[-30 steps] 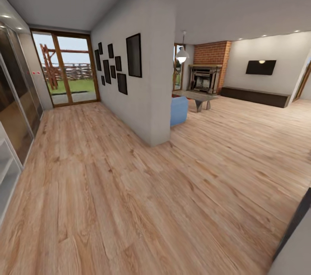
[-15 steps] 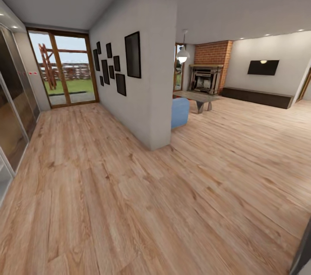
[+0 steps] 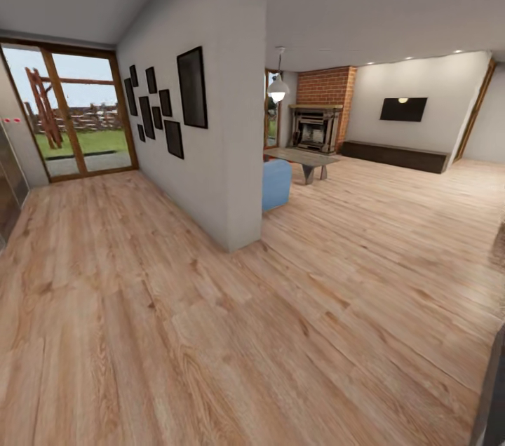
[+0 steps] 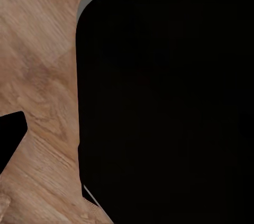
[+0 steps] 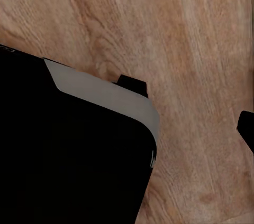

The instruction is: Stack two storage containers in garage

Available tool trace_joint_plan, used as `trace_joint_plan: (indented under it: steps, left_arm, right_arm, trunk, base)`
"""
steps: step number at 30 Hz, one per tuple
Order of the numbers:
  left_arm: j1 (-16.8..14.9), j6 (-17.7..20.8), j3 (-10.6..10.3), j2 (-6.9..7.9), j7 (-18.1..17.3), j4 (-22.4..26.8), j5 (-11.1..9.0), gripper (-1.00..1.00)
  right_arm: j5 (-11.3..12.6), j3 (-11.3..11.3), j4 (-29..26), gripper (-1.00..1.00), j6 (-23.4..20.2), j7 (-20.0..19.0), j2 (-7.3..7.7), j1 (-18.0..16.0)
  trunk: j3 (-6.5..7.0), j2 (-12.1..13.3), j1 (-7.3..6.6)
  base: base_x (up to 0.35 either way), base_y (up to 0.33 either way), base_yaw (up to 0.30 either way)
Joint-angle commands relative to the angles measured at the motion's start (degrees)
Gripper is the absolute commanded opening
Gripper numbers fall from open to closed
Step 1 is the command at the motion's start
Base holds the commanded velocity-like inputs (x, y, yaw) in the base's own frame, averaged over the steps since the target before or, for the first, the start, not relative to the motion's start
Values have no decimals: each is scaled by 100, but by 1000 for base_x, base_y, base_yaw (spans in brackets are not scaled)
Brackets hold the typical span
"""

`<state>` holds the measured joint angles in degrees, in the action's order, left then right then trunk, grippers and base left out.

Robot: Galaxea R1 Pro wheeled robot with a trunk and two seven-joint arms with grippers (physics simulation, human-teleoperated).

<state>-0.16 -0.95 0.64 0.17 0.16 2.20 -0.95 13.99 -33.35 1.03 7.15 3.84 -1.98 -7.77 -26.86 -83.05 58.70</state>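
We face the living room (image 3: 393, 172) across a light wood-plank floor (image 3: 210, 306). A white dividing wall (image 3: 210, 116) hung with dark frames stands ahead; beyond it sit a blue sofa (image 3: 275, 183), a low table (image 3: 303, 158), a brick fireplace (image 3: 317, 116) and glass doors (image 3: 70, 113). Both wrist views show dark robot bodywork over planks; we cannot tell either gripper's state.

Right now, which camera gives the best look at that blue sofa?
The head view: the blue sofa juts out past the white wall, near the low table. The two wrist views look down on wood floor and a black robot part instead.
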Motion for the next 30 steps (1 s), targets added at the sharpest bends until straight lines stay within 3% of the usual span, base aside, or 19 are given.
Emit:
trace_joint_plan:
  steps: [1, 30]
  left_arm:
    - [-2, -10, 5, 0, 2, -1, -10, 100]
    - [-2, -10, -3, 0, 2, 0, -10, 100]
  right_arm:
    - [51, -49, 11, 100, 23, 11, -4, -5]
    - [51, -49, 11, 100, 23, 11, -4, -5]
  trunk:
    - [-6, -3, 3]
    - [-6, -3, 3]
  base:
    - [322, 0, -249]
    - [322, 0, -250]
